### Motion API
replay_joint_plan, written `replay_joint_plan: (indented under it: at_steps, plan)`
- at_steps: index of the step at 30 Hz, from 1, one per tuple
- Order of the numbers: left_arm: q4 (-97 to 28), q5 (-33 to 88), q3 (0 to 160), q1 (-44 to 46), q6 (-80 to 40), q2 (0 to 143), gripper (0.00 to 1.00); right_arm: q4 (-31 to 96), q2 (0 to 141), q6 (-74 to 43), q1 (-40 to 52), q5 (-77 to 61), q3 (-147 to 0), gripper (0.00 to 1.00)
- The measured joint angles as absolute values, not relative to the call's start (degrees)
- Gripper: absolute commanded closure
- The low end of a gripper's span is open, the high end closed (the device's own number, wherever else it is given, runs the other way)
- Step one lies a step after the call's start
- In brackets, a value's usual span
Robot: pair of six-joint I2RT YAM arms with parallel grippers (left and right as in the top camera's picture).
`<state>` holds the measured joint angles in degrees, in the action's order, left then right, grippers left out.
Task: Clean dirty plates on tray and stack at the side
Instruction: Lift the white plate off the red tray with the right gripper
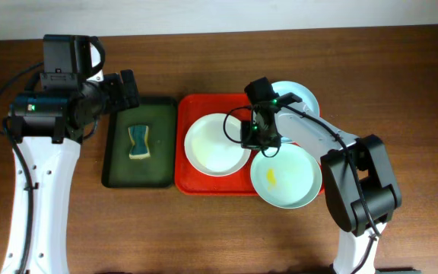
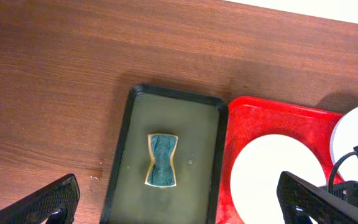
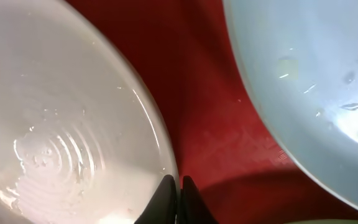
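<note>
Since it looks stiff, glossy and breakable, I'd pinch the mint plate [image 1: 286, 179] by the rim overhanging the tray's [image 1: 188, 183] near right corner. My right gripper [image 3: 178, 185], fingers together on the white plate's rim, sits between that plate and the mint one; its arm [image 1: 310, 133] crosses a third plate [image 1: 301, 95] far right. The left gripper [image 1: 130, 90] gapes over the green tray [image 1: 116, 164] holding the sponge [image 1: 139, 141].

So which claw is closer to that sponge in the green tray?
Left. The left claw hangs open at the green tray's far edge, near the sponge. The right claw is over the red tray, at the white plate's rim, farther off.
</note>
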<state>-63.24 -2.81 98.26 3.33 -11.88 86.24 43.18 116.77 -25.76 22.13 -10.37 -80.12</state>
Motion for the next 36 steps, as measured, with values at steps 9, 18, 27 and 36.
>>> replay_joint_plan:
  at_steps: [9, 18, 27, 36]
  plan:
    - [-63.31, -2.81, 98.26, 3.33, -11.88, 86.24, 0.01, 59.16, 115.26, -24.6, 18.76, -15.75, -88.75, 0.96]
    - [-63.46, -2.81, 98.26, 3.33, -11.88, 86.24, 0.01, 56.07, 113.93, -26.39, 24.51, -16.58, -98.39, 0.96]
    - [-63.64, -2.81, 98.26, 3.33, -11.88, 86.24, 0.01, 43.83, 113.95, -30.2, 39.05, -0.78, -98.48, 0.96]
    - [-63.64, -2.81, 98.26, 3.33, -11.88, 86.24, 0.01, 38.24, 113.95, -26.44, 52.64, 32.34, -98.48, 0.96]
